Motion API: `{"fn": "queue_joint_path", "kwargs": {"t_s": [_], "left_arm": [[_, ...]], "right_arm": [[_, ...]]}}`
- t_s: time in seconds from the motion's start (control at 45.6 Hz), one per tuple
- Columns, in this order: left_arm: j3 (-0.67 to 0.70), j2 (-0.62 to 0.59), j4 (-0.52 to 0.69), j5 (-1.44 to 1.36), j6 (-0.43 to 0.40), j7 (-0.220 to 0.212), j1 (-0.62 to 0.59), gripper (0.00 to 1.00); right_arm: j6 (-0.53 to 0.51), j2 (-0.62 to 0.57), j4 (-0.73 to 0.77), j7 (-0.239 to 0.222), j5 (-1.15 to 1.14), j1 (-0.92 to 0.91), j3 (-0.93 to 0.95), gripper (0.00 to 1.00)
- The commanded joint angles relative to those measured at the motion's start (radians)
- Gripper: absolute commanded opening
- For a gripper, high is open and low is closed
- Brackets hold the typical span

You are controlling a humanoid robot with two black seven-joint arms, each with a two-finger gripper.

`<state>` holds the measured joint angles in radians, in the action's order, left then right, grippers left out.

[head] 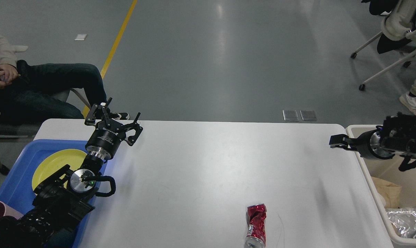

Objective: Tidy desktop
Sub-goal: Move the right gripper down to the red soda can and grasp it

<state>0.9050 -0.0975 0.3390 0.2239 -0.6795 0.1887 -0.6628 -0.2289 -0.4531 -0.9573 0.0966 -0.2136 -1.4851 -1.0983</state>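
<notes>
Spanning the view, white matte desktop, left jaws apart, right jaws unreadable

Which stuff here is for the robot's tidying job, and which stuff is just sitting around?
For the job:
desktop
crushed red can lying on it
beige bin holding trash
blue tray with a yellow plate

Just around:
seated person
office chair
yellow floor line
</notes>
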Motion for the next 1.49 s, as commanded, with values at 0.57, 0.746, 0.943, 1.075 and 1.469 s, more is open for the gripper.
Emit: {"fn": "queue_joint_path", "kwargs": {"t_s": [0.57, 0.746, 0.943, 1.075, 1.469], "left_arm": [[0.000, 0.001, 0.000, 0.000, 0.000, 0.000, 0.000, 0.96], [0.000, 0.001, 0.000, 0.000, 0.000, 0.000, -0.001, 0.96], [0.000, 0.001, 0.000, 0.000, 0.000, 0.000, 0.000, 0.96], [0.000, 0.001, 0.000, 0.000, -0.002, 0.000, -0.001, 0.96], [0.000, -0.002, 0.000, 0.000, 0.000, 0.000, 0.000, 0.96]], "right_arm": [[-0.615, 0.269, -0.073, -0.001, 0.017, -0.057, 0.110, 1.00], [-0.518, 0.271, -0.051, -0.001, 0.017, 0.068, 0.167, 1.00], [-0.512, 0.271, -0.018, -0.001, 0.017, 0.127, 0.232, 1.00], [-0.504, 0.281, 0.020, -0.001, 0.017, 0.166, 0.253, 1.00], [-0.411, 0.355, 0.160, -0.003, 0.017, 0.318, 0.267, 1.00]]}}
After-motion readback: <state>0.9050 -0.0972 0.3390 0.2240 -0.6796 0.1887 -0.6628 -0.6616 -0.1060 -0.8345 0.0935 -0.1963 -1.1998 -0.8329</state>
